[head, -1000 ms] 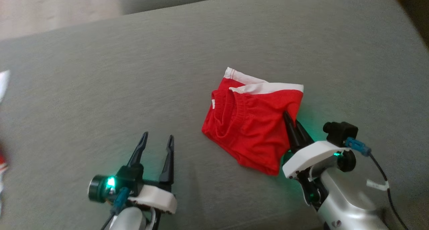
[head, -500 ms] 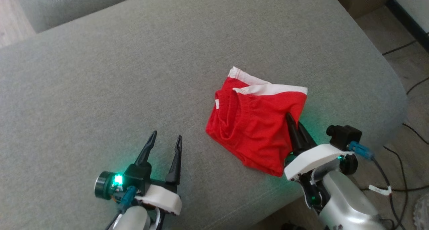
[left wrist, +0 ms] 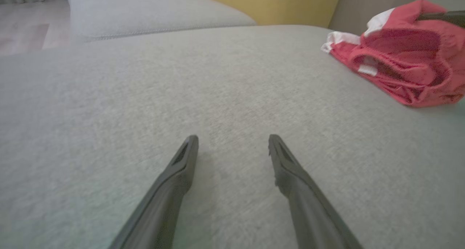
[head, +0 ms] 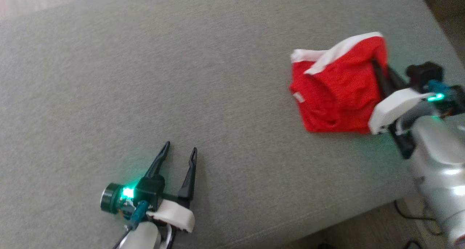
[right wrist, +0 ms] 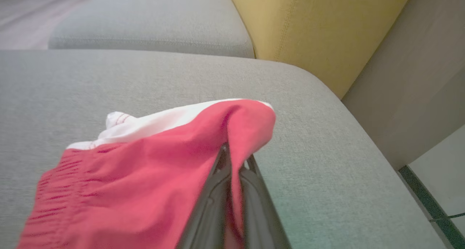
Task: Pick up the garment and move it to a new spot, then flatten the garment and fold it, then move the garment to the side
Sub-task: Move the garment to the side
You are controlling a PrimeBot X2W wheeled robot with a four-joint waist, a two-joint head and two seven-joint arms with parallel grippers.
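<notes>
I am looking down at the red garment (head: 338, 96), which is sitting at the far right of the grey sofa cushion (head: 181, 78), close to its right edge. The right gripper (head: 376, 65) is pinching it: in the right wrist view the two dark fingers (right wrist: 214, 205) are pressing together with red cloth caught between them, and one corner is draping over the tips. That corner is standing raised off the cushion, while the rest of the cloth is sagging down and resting on the grey fabric, as the left wrist view is showing me.

The white hem (head: 341, 47) is facing away from the robot, running from the garment's far left up to the pinched corner at the far right. The red waistband is at the garment's left. The cloth is bunching too much for me to call a clear long axis; as far as I can judge, it is running near to far, leaning right in the head view.

The left gripper (head: 180, 146) is hovering low over the cushion at the lower left, well apart from the garment, its fingers spreading wide with nothing between them. A yellow cushion (right wrist: 308, 27) is showing beyond the grey one.
</notes>
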